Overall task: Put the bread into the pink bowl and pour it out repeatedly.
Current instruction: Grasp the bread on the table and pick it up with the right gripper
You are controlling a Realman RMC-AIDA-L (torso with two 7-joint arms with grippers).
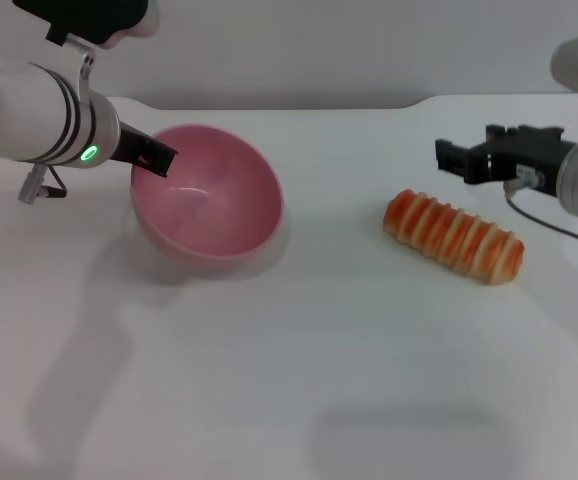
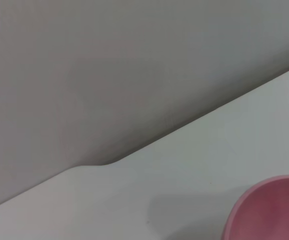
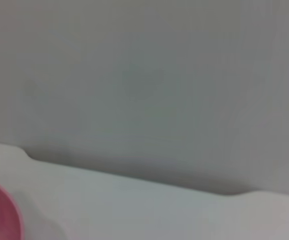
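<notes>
bread (image 1: 455,237) is seen only from the head; pink bowl (image 1: 208,206), tilted, is clamped at its rim by left gripper (image 1: 155,157); right gripper (image 1: 452,159) closure cannot be told.

a white table (image 1: 299,400) fills most of the view. its far edge has a small step in its outline. behind the table stands a plain grey wall (image 2: 109,65), meeting the table's far edge.
</notes>
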